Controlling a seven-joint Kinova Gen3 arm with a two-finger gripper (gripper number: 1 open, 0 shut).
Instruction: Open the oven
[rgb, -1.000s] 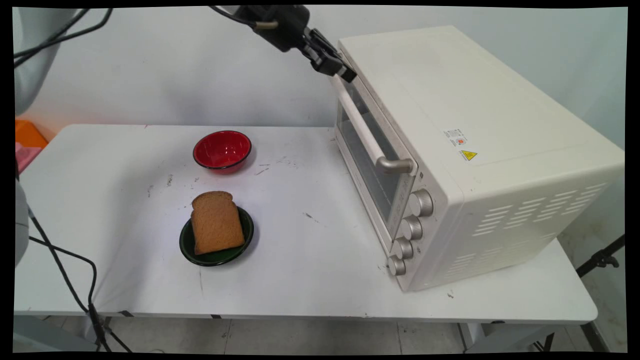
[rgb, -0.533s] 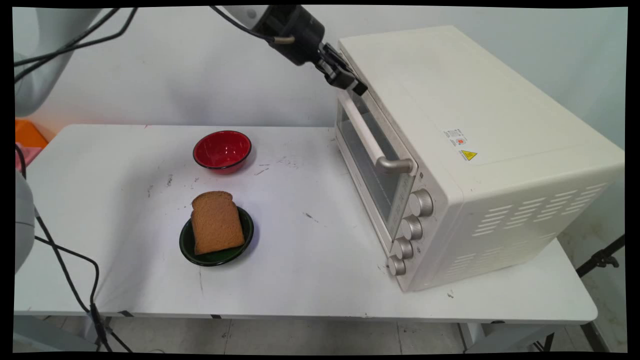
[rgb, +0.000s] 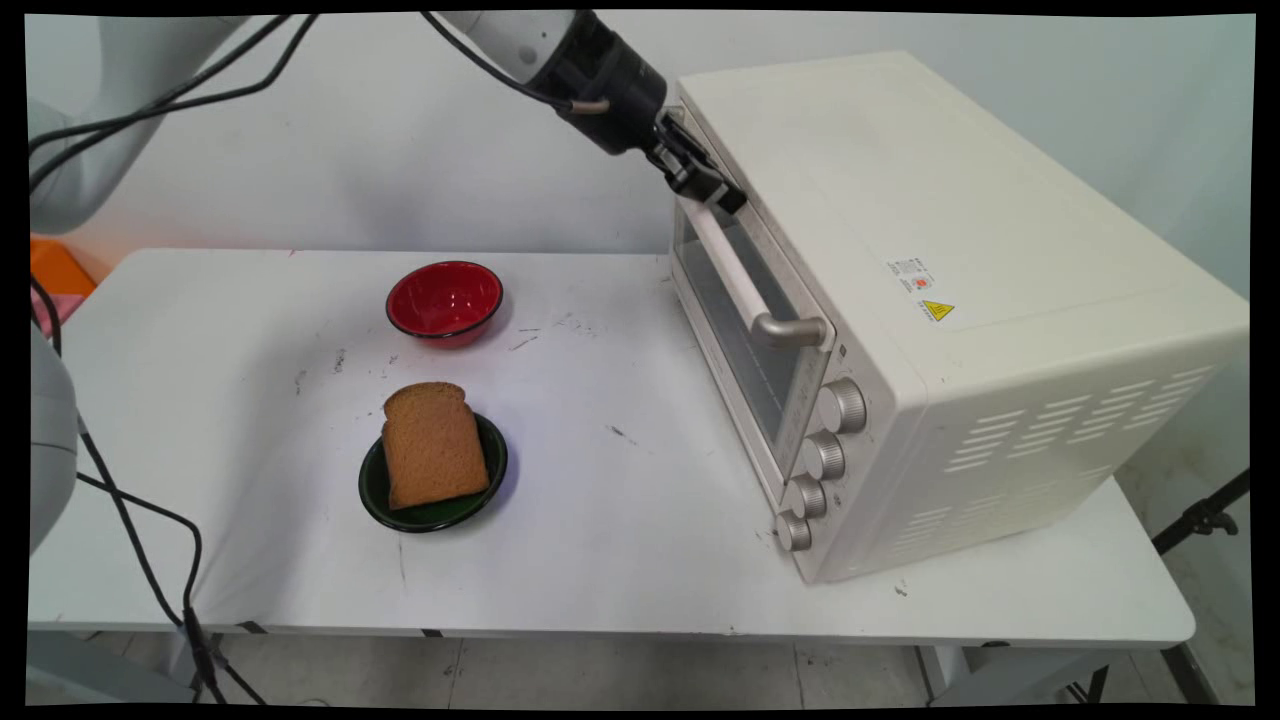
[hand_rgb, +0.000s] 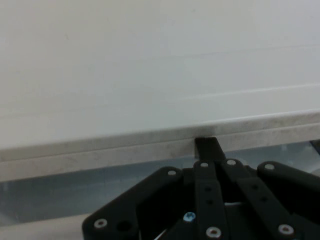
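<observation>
While the arm slants down from the upper left, its gripper (rgb: 722, 193) presses against the far top corner of the toaster oven (rgb: 930, 300), at the door handle's (rgb: 745, 290) far end. Its fingers are closed. A bread slice (rgb: 432, 445) lies on a green plate (rgb: 493, 470) nearer left, beside a red bowl (rgb: 444, 300).

No legible text anywhere. Toaster oven (rgb: 950, 300) top panel carries two small stickers: a white label (rgb: 912, 274) with a red mark, print too small to read, and just beside it a yellow triangular warning sign (rgb: 937, 310). The four control knobs (rgb: 820, 460) show no readable markings. Hand view shows no lettering.
</observation>
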